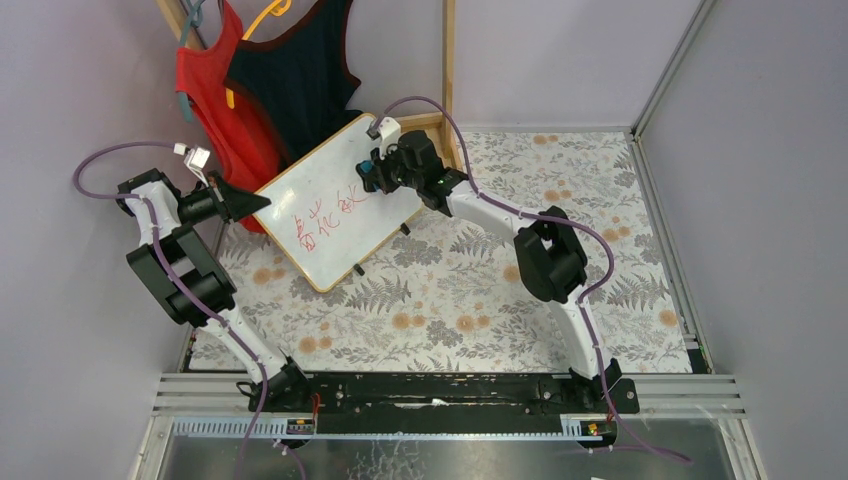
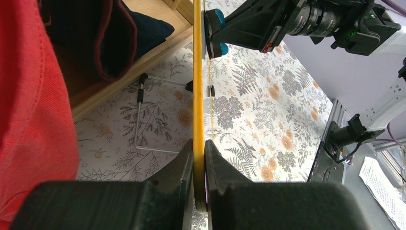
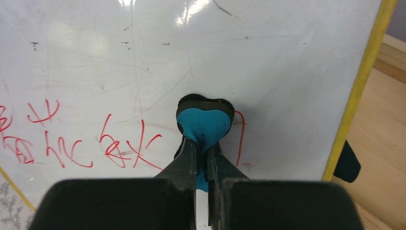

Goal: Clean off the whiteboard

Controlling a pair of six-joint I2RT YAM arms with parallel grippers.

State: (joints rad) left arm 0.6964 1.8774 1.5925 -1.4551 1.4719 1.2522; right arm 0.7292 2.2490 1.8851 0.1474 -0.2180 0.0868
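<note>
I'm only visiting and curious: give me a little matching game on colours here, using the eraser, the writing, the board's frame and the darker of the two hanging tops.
Things:
1. eraser
2. writing
3. board frame
4. darker hanging top

Colours:
a. yellow
b. navy, nearly black
c. blue
d. red

Pairs: 1-c, 2-d, 3-a, 4-b.

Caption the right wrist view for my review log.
Right gripper holds a blue heart-shaped eraser against the whiteboard, at the end of the red writing.
</note>
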